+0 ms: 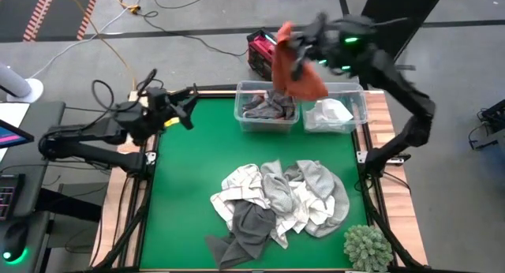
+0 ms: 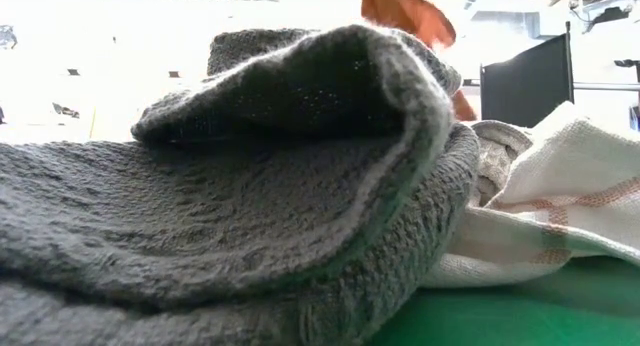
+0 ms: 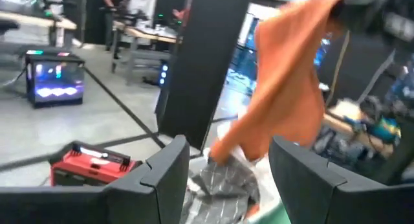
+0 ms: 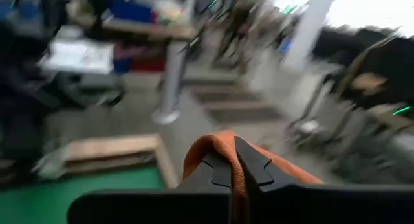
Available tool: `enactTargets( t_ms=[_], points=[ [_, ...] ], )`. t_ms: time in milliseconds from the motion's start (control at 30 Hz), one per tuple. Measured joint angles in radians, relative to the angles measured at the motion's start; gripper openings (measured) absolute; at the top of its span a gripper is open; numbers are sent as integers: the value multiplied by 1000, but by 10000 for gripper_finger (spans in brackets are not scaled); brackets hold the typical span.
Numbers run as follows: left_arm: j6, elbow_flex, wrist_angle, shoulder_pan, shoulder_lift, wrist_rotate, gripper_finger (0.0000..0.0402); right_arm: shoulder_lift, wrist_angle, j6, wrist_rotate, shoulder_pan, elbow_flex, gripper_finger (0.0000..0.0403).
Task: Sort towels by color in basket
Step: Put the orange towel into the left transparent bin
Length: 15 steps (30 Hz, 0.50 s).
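At the bottom of the overhead frame, a loose heap of towels (image 1: 280, 203) in white, light grey and dark grey lies on the green surface (image 1: 189, 170), with a green spiky plant ball (image 1: 368, 247) at the lower right corner. In the level view a dark grey towel (image 2: 250, 186) fills the left and centre of the frame, with a white towel at the right, and the bright room, a black panel and a slip of orange show above.

Higher in the overhead frame, at upper centre, two clear bins sit side by side: the left bin (image 1: 246, 120) holds grey checked cloth, the right bin (image 1: 359, 107) a white one. Above them the right gripper (image 1: 298, 61) is clenched on a rust-orange towel (image 1: 296, 72), which hangs over the seam between the bins, its lower edge draping toward the grey one. The left gripper (image 1: 188, 99) waits at the upper left edge of the surface, released and empty.

The risk, as I judge it, is that the orange towel lands among the grey cloths, or straddles both bins, if it is let go from here. No bin for orange is visible. The towel could also snag a bin rim and drag it.

The right arm and the wrist views are blurred, so how much cloth the pinch has is hard to tell.
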Motion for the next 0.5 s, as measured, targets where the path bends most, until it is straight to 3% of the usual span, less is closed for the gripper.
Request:
enactTargets(
  t_ms=[200,367,500],
  points=[
    [19,-1,101,105,117,52,200,136,187,34,-129,55,-39,19],
    [-26,-1,109,225,141,250,190,206,462,94,-173,63,-37,19],
    [33,-1,105,294,129,362,180,210,432,110,-174,14,-37,19]
  ],
)
